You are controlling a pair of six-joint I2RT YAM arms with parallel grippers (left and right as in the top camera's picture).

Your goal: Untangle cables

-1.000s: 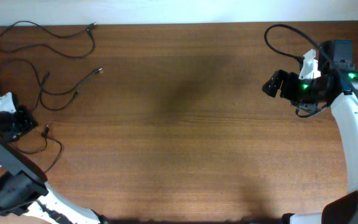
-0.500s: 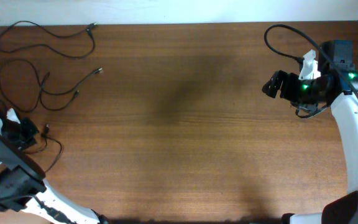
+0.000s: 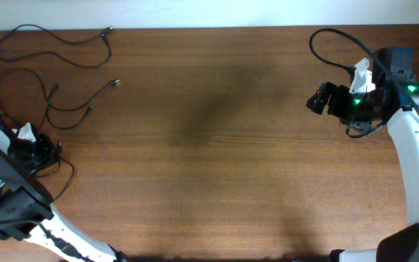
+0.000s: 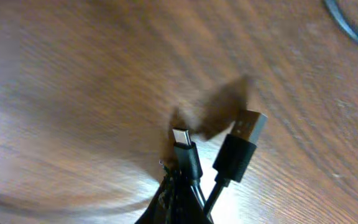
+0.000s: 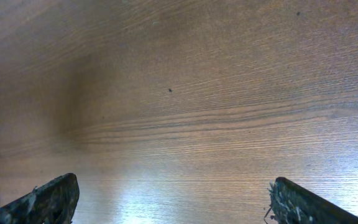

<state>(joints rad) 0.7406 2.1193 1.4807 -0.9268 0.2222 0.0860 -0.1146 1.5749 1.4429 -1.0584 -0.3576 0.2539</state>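
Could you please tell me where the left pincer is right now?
In the overhead view the left pincer sits at the table's far left edge, just below the looped cables, right at the lowest cable's plugs.

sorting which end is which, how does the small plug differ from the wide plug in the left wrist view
The small plug has a narrow, rounded silvery tip; the wide plug has a broad, boxy one. The small plug's black sleeve is slim; the wide plug's is thicker. The small plug points nearly straight up the picture; the wide plug leans right. Both have black sleeves and silvery tips.
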